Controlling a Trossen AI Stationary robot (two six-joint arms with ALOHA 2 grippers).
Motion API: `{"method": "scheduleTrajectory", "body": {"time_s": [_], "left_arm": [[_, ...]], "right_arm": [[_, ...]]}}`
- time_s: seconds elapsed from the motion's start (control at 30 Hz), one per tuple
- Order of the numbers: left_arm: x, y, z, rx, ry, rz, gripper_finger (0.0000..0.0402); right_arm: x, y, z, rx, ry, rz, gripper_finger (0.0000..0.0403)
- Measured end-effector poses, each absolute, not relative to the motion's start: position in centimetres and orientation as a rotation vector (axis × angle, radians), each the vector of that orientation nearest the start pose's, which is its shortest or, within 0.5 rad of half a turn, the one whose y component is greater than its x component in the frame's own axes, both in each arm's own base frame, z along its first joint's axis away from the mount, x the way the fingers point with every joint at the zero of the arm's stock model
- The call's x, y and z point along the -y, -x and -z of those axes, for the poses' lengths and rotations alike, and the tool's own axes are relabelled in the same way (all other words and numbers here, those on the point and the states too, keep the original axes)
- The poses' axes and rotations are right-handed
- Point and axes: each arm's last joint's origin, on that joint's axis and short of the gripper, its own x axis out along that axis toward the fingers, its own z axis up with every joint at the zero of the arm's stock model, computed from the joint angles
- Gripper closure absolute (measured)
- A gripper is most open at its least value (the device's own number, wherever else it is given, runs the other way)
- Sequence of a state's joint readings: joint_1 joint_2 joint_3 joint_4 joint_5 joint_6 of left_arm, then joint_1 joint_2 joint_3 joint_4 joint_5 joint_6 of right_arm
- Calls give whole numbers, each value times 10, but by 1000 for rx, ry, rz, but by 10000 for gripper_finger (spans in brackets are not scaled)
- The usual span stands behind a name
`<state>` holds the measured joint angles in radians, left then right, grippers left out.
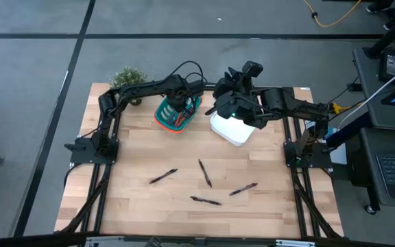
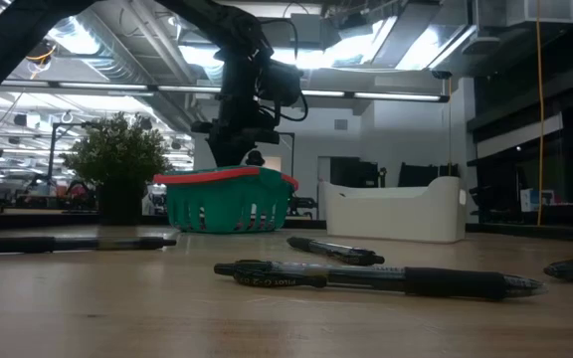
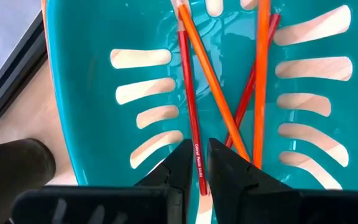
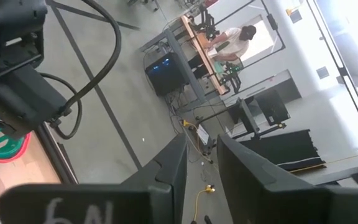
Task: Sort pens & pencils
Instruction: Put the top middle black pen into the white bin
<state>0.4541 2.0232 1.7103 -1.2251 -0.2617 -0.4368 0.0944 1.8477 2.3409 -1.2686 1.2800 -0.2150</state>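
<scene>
Pencils (image 3: 194, 124): all inside teal basket (image 1: 164, 113) | left gripper (image 3: 196, 163) over basket, holding nothing | pens (image 1: 205, 173): four on table (image 1: 136, 206), unsorted

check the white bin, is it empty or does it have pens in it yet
Cannot tell. The right gripper hangs over the white bin and hides much of its inside. Four pens lie on the table, outside it.

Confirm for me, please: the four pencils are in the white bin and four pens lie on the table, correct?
Not quite: the pencils are in the teal basket, as the left wrist view shows, not the white bin. Four pens do lie on the table.
</scene>
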Motion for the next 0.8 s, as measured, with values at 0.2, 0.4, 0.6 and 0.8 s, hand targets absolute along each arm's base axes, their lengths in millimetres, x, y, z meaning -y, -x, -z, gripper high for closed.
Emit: {"method": "scheduleTrajectory", "body": {"time_s": [0.2, 0.4, 0.6, 0.8], "left_arm": [[-173, -348, -229, -1445, 410, -857, 359], [-142, -343, -250, -1504, 274, -840, 359], [-101, -328, -292, -1417, 97, -906, 359], [-40, -325, -315, -1314, 112, -796, 359]], "right_arm": [[0, -335, -473, -763, 709, 1088, 312], [13, -334, -474, -779, 706, 1149, 312], [25, -334, -473, -776, 657, 1167, 312], [21, -332, -470, -777, 627, 1129, 312]]}}
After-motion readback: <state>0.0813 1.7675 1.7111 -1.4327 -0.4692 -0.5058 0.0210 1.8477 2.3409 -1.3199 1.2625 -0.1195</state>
